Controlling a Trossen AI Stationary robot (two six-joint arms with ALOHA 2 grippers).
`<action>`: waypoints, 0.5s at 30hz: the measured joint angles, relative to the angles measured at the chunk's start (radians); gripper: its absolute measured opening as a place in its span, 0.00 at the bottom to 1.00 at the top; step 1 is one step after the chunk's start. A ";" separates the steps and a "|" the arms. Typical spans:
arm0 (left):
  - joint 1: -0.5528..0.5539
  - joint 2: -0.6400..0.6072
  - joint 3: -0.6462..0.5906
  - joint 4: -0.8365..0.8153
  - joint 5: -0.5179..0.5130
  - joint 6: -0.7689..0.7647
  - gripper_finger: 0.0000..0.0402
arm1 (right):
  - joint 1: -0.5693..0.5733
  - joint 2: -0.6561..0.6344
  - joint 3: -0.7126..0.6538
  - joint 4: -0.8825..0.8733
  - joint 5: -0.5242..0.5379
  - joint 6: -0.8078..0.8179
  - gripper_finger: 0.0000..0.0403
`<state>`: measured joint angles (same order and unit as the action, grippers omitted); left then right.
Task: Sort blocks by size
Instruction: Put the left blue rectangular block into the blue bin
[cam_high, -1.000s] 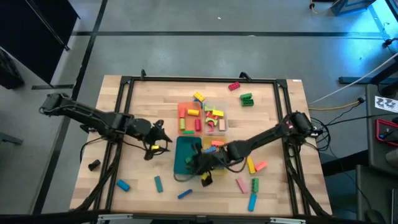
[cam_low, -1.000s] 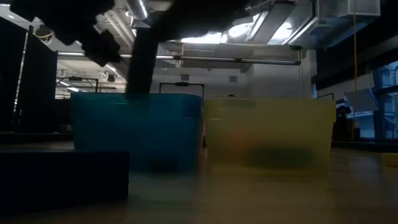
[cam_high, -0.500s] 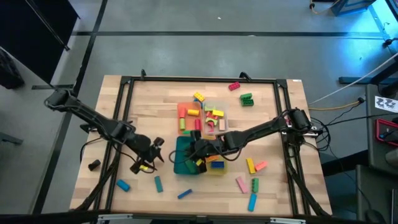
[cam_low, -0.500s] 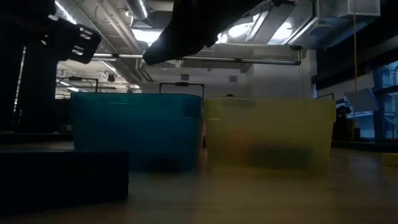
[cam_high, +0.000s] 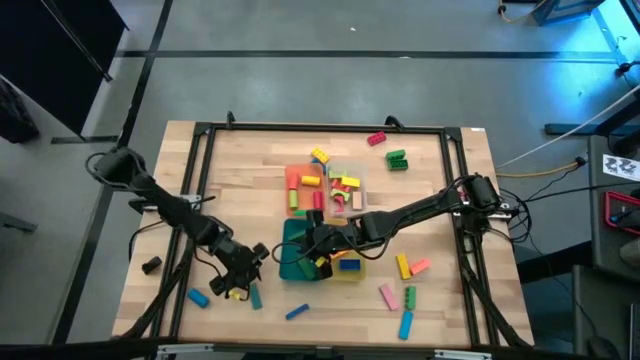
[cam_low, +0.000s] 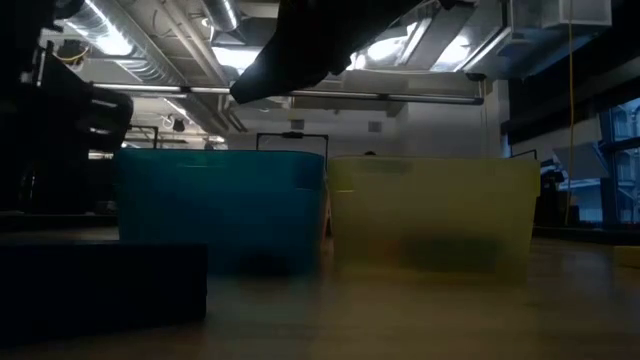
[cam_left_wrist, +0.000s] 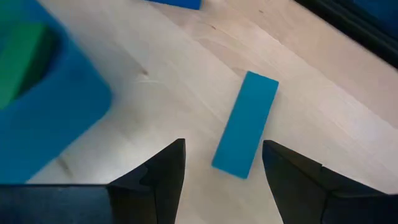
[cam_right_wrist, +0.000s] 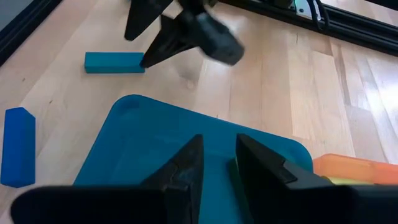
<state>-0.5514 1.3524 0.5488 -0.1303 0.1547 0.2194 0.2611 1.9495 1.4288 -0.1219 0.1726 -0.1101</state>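
Note:
My left gripper (cam_high: 243, 288) (cam_left_wrist: 224, 155) is open low over the table near its near edge. A teal bar block (cam_left_wrist: 245, 134) (cam_high: 255, 296) lies flat on the wood just ahead of its fingers, untouched. My right gripper (cam_high: 318, 258) (cam_right_wrist: 217, 149) hovers over the teal tray (cam_high: 290, 262) (cam_right_wrist: 143, 137), its fingers a narrow gap apart with the tray floor and part of a green block showing between them. A green block (cam_left_wrist: 18, 68) lies in the teal tray. Several blocks lie in the orange tray (cam_high: 291, 178) and the clear tray (cam_high: 360, 200).
The yellow tray (cam_high: 350, 272) stands beside the teal one. Loose blocks lie on the wood: blue ones (cam_high: 197, 297) (cam_high: 296, 312) (cam_high: 406, 325), pink (cam_high: 386, 296), green (cam_high: 410, 297), yellow (cam_high: 403, 266), and at the far side red (cam_high: 376, 139) and green (cam_high: 397, 159).
My left gripper has gone toward the table's near edge, down to the teal bar block. My right gripper has gone from the yellow tray's near side toward the far side, over the teal tray, and has then kept still.

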 joint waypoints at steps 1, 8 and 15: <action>-0.005 0.016 0.000 0.014 0.000 0.006 0.49 | 0.000 0.000 0.000 0.000 0.000 0.000 0.24; -0.014 0.066 0.000 0.051 0.026 0.020 0.49 | 0.000 0.000 0.000 0.001 0.000 0.000 0.24; -0.014 0.108 -0.001 0.064 0.029 0.030 0.49 | 0.000 0.000 0.000 0.006 0.000 0.000 0.24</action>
<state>-0.5652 1.4608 0.5475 -0.0665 0.1835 0.2493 0.2611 1.9499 1.4288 -0.1160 0.1722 -0.1104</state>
